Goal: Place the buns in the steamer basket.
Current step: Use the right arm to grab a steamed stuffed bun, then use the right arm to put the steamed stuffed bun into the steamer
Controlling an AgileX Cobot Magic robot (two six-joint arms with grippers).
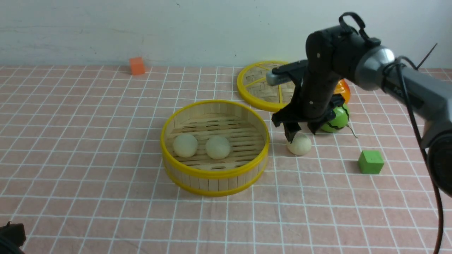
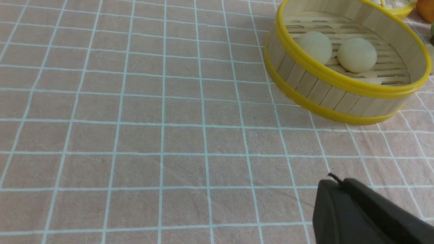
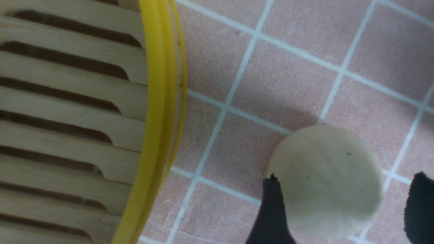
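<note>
Cream-white bun (image 1: 299, 144) was left on the table beside the steamer basket's (image 1: 214, 174) right rim, two buns inside | right gripper (image 3: 342, 203) was spread wide about it; left was closed | bun could be nudged or pinched off-centre by uneven closing | basket wall could be clipped if lift stayed low; melon ball (image 1: 337, 119) crowded behind

A grid-lined tabletop (image 1: 106, 211) carries a steamer basket (image 1: 214, 173), bun (image 1: 299, 144), woven disc (image 1: 263, 86), melon ball (image 1: 337, 120) and green cube (image 1: 370, 162).
</note>
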